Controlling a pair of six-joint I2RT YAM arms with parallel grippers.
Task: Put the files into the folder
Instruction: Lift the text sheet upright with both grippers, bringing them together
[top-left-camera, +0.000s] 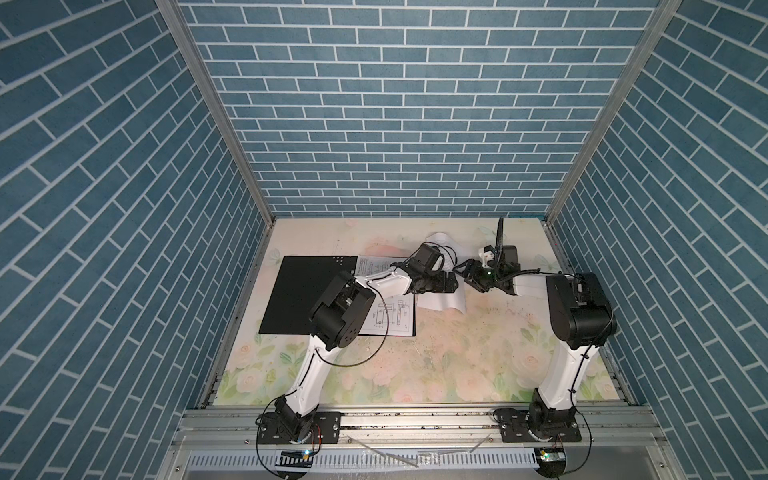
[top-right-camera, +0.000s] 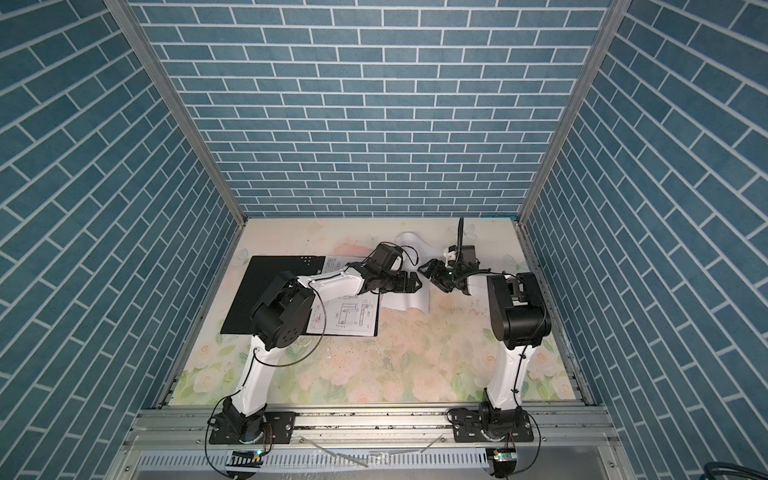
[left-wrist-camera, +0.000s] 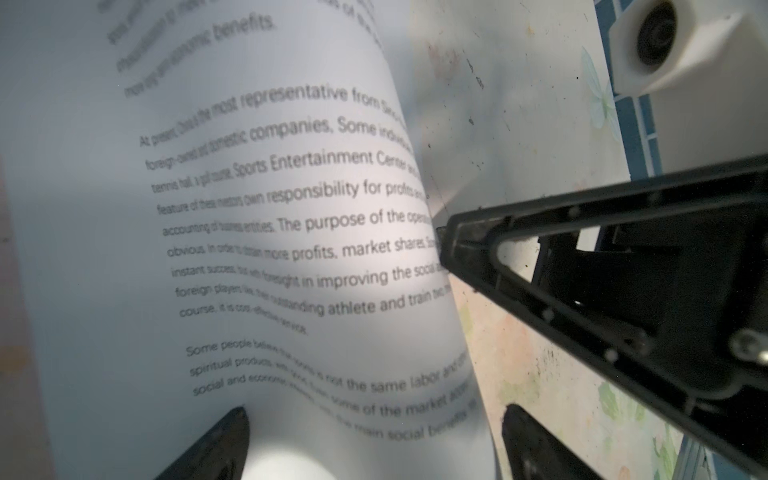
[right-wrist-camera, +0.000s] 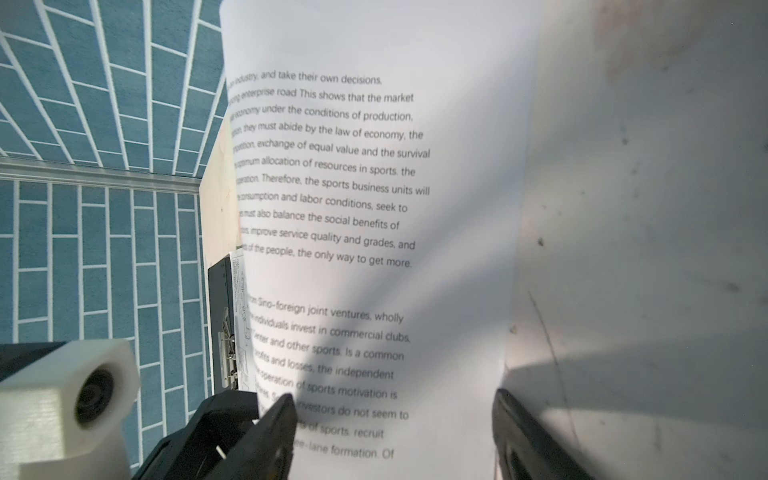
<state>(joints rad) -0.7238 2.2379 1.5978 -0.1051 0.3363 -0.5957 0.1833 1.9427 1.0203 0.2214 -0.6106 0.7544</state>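
The folder (top-left-camera: 299, 291) (top-right-camera: 257, 291) lies open on the left of the table, black inside up. A file with line drawings (top-left-camera: 395, 316) (top-right-camera: 353, 316) rests on its right half. A text-only file (top-left-camera: 440, 303) (left-wrist-camera: 291, 208) (right-wrist-camera: 374, 187) lies buckled on the table right of the folder. My left gripper (top-left-camera: 453, 284) (left-wrist-camera: 376, 409) is open, with the curved sheet between its fingers. My right gripper (top-left-camera: 463, 270) (right-wrist-camera: 392, 395) faces it from the right, also open astride the same sheet. One right fingertip (left-wrist-camera: 465, 245) touches the sheet's edge.
Blue brick-pattern walls close in the left, back and right of the floral table cover (top-left-camera: 457, 365). An aluminium rail (top-left-camera: 415, 419) with both arm bases runs along the front. The folder's edge (right-wrist-camera: 218, 299) shows beyond the sheet in the right wrist view.
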